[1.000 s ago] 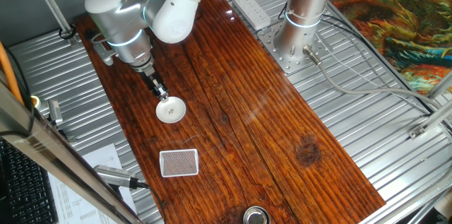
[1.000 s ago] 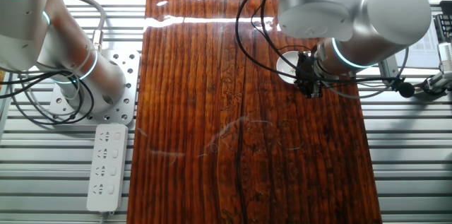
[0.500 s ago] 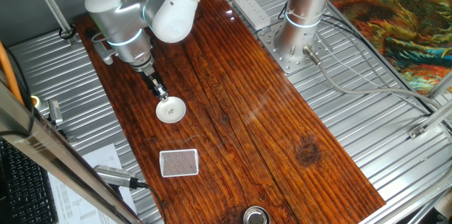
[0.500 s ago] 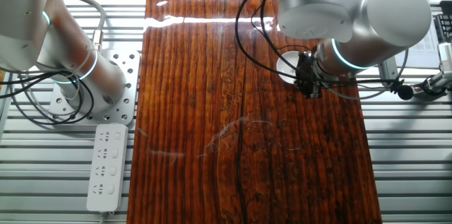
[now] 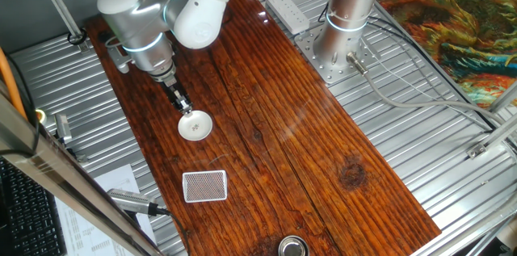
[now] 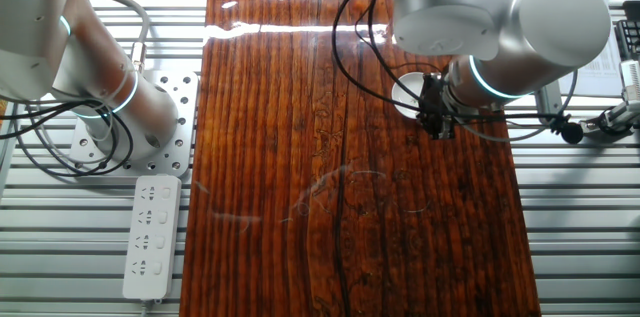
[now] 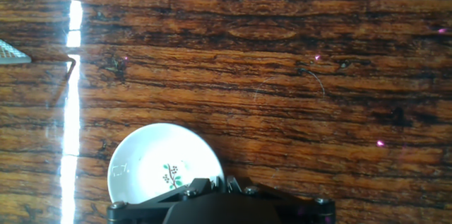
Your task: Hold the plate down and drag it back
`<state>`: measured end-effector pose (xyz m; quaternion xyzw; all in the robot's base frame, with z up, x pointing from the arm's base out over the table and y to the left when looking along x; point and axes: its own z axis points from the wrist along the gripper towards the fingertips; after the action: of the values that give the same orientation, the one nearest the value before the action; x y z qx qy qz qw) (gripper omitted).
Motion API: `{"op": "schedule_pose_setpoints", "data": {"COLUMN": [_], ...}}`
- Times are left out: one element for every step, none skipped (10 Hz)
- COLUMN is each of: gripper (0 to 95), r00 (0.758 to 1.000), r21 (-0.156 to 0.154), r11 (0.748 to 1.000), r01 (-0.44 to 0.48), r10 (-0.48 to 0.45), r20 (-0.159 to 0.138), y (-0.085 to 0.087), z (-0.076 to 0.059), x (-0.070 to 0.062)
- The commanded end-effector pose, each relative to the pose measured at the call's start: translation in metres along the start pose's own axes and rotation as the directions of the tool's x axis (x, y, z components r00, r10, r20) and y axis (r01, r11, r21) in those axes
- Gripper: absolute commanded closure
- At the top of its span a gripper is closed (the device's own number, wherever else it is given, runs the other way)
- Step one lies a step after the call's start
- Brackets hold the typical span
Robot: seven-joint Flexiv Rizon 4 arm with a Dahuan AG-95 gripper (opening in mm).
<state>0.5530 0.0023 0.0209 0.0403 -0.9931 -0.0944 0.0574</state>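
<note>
Plate, small, round and white, is seen lying flat on the dark wooden bench, near the long edge beside the silver arm. A tiny leafy mark is visible at its centre in the hand view. The pincer is pointed down at the plate's rim on the arm's side, and appears to be touching it or just above it; contact cannot be confirmed. Its tips are seen at the plate's rim, and it is nearly closed, and nothing is seen gripped in it.

The step in hand is judged to be the press before the drag. It would be done well if steady downward pressure were applied inside the rim rather than on its lip, so that the shallow plate is not tipped. The pull should then be kept low, slow and straight, with pressure held throughout so the plate slides rather than slips free.

The bench is glossy, with bright glare streaks, and is judged fairly slick, so little force should be needed. Behind the plate, open wood is seen toward the arm's side. A white gridded card lies well apart in front, and a shiny metal cup sits farther off at the bench's end. A second arm's base and a power strip are set beside the bench.
</note>
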Motion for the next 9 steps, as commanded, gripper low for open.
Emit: {"op": "schedule_pose_setpoints", "data": {"gripper": [95.0, 95.0, 95.0, 95.0, 95.0, 95.0, 95.0, 95.0, 95.0], "r00": [1.0, 1.0, 1.0, 1.0, 1.0, 1.0, 1.0, 1.0, 0.999], "r21": [0.0, 0.001, 0.001, 0.002, 0.002, 0.002, 0.003, 0.003, 0.003], "r11": [1.0, 1.0, 1.0, 1.0, 1.0, 1.0, 1.0, 1.0, 0.999], "r01": [-0.007, -0.009, -0.009, -0.013, -0.016, -0.019, -0.025, -0.031, -0.035], "r10": [0.007, 0.009, 0.009, 0.013, 0.016, 0.019, 0.025, 0.031, 0.035], "r20": [0.002, 0.002, 0.002, 0.002, 0.002, 0.002, 0.001, 0.001, 0.0], "y": [0.0, 0.0, 0.0, 0.0, 0.0, 0.0, 0.0, 0.0, 0.0], "z": [0.0002, 0.0002, 0.0002, 0.0002, 0.0002, 0.0002, 0.0002, 0.0002, 0.0002], "x": [-0.0008, -0.0008, -0.0008, -0.0008, -0.0008, -0.0008, -0.0008, -0.0008, -0.0008]}}
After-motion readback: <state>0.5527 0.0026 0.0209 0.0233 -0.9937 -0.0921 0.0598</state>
